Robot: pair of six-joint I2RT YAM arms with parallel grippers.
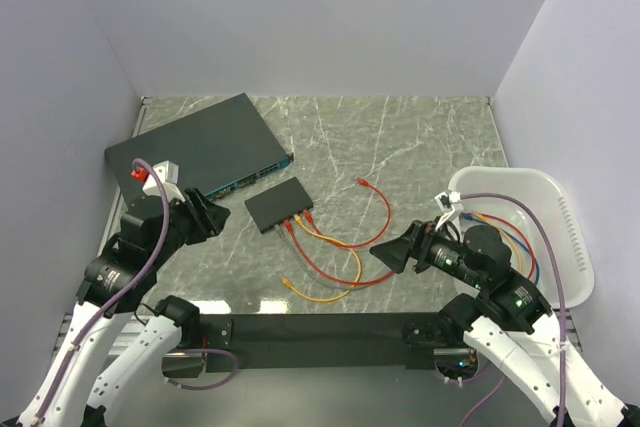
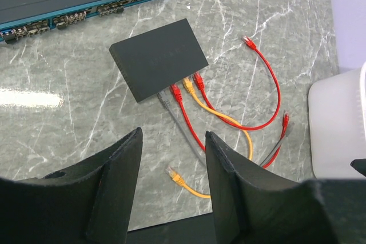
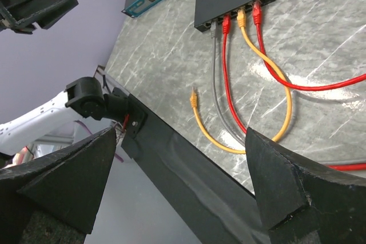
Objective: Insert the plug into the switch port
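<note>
yellow plug (image 2: pixel 174 174) lies loose, apart from the half-open, empty left claw (image 2: pixel 172 135) (right claw (image 3: pixel 180 135) wide, empty).

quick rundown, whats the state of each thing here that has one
small matte-black switch box: lying flat, four cables plugged in
yellow patch cable: one end in the box, other plug loose
long red patch cable: one end in the box, other plug loose
large dark slab with blue front strip: flat, no cable in it
white plastic bin: holding loose cables
left gripper: open, empty
right gripper: open, empty
</note>
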